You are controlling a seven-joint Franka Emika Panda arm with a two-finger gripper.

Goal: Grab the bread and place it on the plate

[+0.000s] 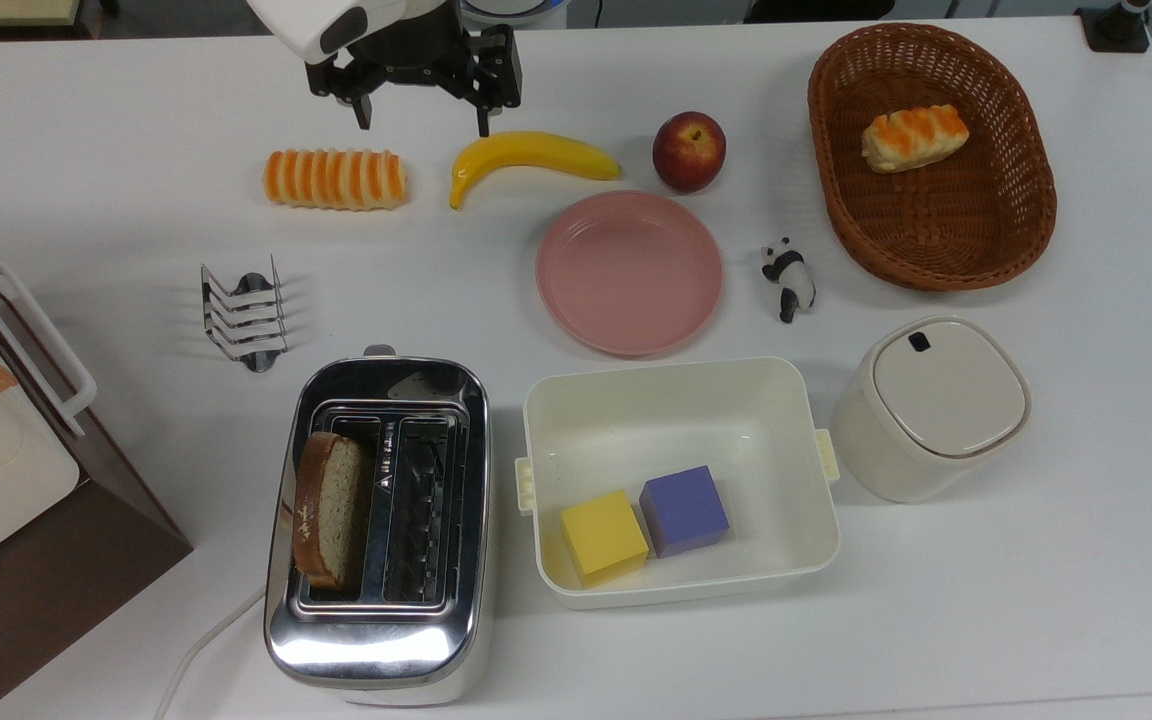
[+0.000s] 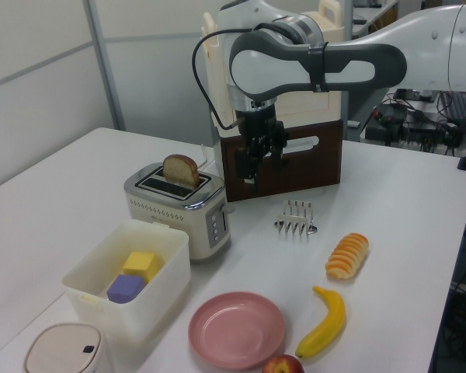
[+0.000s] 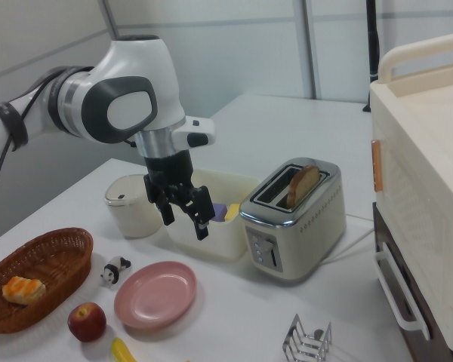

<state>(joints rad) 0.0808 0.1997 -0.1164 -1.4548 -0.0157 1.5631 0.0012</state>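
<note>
Bread point(image 1: 328, 510) upright in toaster point(image 1: 381, 530), slot at the top view's left. Plate point(image 1: 629, 272) bare on table point(image 1: 1036, 600), beside banana point(image 1: 528, 156). Pincer point(image 1: 423, 122) held aloft, fingers apart, holding nothing.

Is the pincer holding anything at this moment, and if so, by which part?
Nothing is held. The pincer hangs open and empty above the table, while the bread sits upright in a slot of the toaster.
</note>
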